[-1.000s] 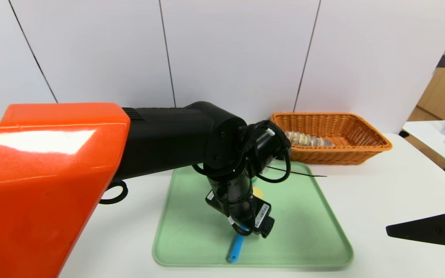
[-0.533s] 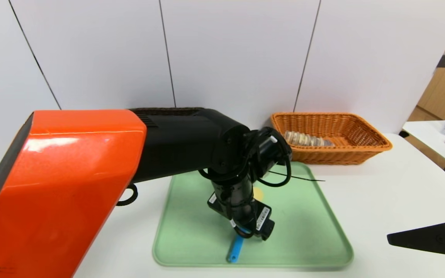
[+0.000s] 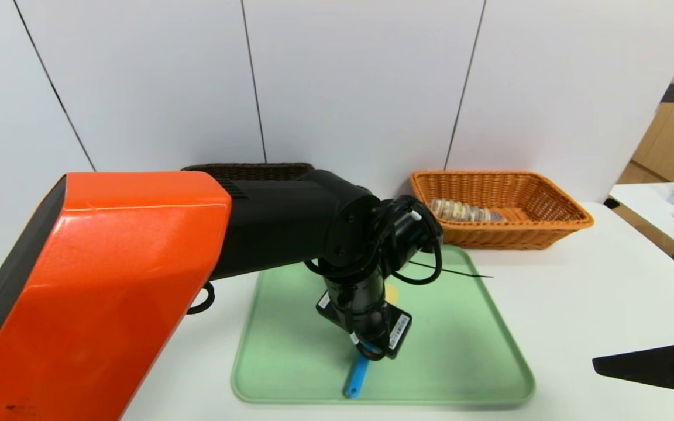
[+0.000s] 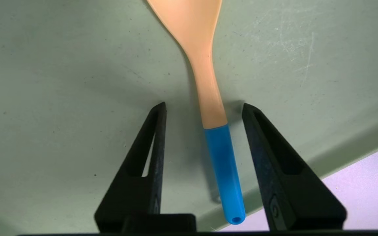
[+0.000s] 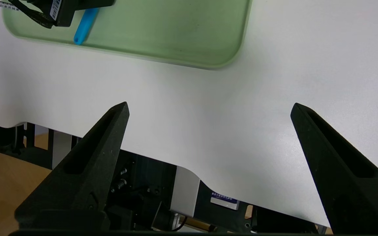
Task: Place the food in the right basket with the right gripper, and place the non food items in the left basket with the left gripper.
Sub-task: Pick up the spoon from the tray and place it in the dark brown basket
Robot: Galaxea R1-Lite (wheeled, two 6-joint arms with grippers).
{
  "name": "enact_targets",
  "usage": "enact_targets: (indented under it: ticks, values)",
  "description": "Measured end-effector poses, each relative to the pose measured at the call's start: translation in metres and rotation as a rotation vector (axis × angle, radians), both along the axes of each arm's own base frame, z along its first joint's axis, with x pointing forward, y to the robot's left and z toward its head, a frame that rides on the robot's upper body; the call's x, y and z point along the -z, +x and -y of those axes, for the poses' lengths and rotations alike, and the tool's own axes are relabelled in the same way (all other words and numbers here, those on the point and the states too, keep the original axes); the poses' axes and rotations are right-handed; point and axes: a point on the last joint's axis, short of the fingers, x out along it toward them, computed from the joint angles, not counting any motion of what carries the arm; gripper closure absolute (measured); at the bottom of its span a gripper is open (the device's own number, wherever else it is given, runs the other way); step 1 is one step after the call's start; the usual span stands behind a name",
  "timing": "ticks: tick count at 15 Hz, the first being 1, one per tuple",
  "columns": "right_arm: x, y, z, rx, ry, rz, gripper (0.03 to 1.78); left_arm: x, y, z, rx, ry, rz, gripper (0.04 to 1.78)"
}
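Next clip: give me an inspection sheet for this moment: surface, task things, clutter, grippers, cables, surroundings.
Surface: white table carrying a green tray.
Job's things: yellow spoon with blue handle lies on the tray near its front edge; bread loaf lies in the orange basket; dark basket is mostly hidden behind the left arm, contents unseen.
Clutter: nothing seen.
Grippers: left gripper open, fingers either side of the spoon's neck, not touching it; right gripper open over bare table at the right front.
Cables: black loops at the left wrist.
Surroundings: white wall panels; side table with packages.
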Motion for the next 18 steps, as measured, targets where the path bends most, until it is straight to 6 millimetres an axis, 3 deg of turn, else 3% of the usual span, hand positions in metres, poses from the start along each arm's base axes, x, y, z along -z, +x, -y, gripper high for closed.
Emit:
enact_targets:
  ticks: [1,2,12,15,18]
  values:
    - [-0.001,0.000,0.000,-0.001,0.001,0.002,0.11,0.001,0.000,0.000,-0.001,0.002,-0.003,1.48]
    - [-0.001,0.000,0.000,-0.001,0.002,0.004,0.11,0.001,0.000,0.000,0.000,0.002,-0.005,1.71]
    - [-0.001,-0.001,-0.001,-0.011,0.003,0.003,0.10,-0.009,0.000,0.001,0.018,-0.062,0.010,1.73]
    - [0.001,-0.001,-0.001,-0.013,0.002,-0.003,0.10,-0.023,-0.003,0.001,0.068,-0.153,-0.002,1.73]
    - [0.002,-0.001,-0.001,-0.012,-0.001,-0.007,0.10,-0.055,-0.007,-0.006,0.169,-0.403,-0.099,1.73]
